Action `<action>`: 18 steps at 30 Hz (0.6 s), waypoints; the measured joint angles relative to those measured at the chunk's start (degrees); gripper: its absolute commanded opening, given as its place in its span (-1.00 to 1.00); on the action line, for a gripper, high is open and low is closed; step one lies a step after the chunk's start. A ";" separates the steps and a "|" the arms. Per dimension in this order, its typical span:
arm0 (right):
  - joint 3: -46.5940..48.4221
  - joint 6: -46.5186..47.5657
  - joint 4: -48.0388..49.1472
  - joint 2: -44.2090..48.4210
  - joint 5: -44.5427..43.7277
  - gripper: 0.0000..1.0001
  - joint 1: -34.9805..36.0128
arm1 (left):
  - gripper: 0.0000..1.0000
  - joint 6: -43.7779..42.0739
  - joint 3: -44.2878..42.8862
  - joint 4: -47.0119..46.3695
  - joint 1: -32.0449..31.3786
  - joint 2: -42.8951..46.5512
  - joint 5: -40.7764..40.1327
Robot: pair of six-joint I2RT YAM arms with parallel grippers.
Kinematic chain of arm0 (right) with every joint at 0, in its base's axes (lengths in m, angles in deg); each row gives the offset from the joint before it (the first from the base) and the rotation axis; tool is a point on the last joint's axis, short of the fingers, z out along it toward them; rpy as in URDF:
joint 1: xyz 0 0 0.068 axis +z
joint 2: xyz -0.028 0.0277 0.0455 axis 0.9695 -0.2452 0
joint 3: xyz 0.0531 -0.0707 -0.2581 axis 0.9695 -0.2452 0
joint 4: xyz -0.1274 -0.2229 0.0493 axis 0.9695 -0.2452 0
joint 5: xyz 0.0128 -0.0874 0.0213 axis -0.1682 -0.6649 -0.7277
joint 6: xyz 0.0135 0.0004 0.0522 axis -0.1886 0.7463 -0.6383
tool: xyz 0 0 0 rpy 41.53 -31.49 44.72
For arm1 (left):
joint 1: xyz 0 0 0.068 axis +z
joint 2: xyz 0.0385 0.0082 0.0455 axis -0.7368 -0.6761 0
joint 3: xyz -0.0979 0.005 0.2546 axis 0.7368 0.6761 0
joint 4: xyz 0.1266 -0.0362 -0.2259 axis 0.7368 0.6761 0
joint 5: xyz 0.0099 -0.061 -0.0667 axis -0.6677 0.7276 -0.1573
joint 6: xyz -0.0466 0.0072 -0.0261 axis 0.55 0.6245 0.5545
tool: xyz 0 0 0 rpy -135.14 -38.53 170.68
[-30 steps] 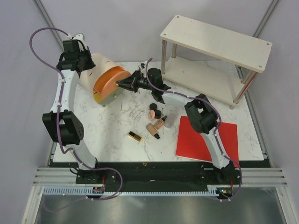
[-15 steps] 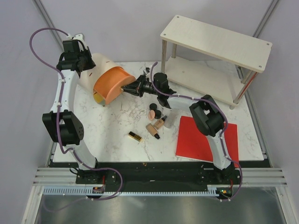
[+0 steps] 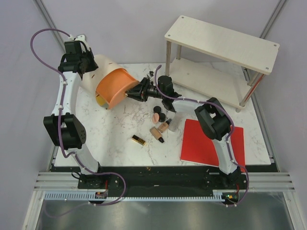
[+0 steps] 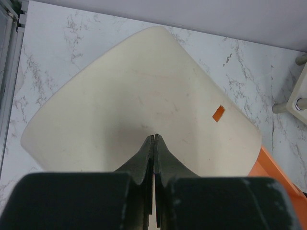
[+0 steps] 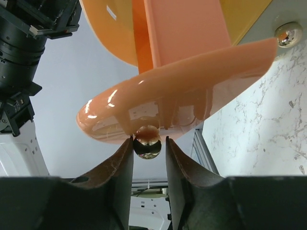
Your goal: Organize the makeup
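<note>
At far left, right gripper point(image 5: 147, 143) fingers are flanking the knob point(image 5: 147, 142) of the case point(image 3: 113, 87), slightly apart; left gripper point(image 4: 154, 140) fingers are pressing together; the makeup point(image 3: 159, 125) is lying unsorted.

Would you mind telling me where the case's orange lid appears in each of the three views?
Top external: the orange lid sits left of centre, toward the table's far side.
Left wrist: only a corner of the orange lid shows, at the lower right edge.
Right wrist: the orange lid fills the upper middle.
Shared landmark: the white marble tabletop, visible in all three.
</note>
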 measured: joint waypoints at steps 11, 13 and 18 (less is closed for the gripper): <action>5.29 -0.02 -2.01 -2.71 0.09 -0.17 0.00 | -0.97 0.00 0.00 0.00 0.00 0.00 0.17; 5.33 -0.02 -2.10 -2.71 0.11 -0.13 0.00 | -0.96 0.00 0.00 0.00 0.00 0.00 0.17; 4.13 0.17 -1.92 -2.60 0.09 0.10 -0.11 | -0.96 0.00 0.02 0.04 0.00 0.02 0.31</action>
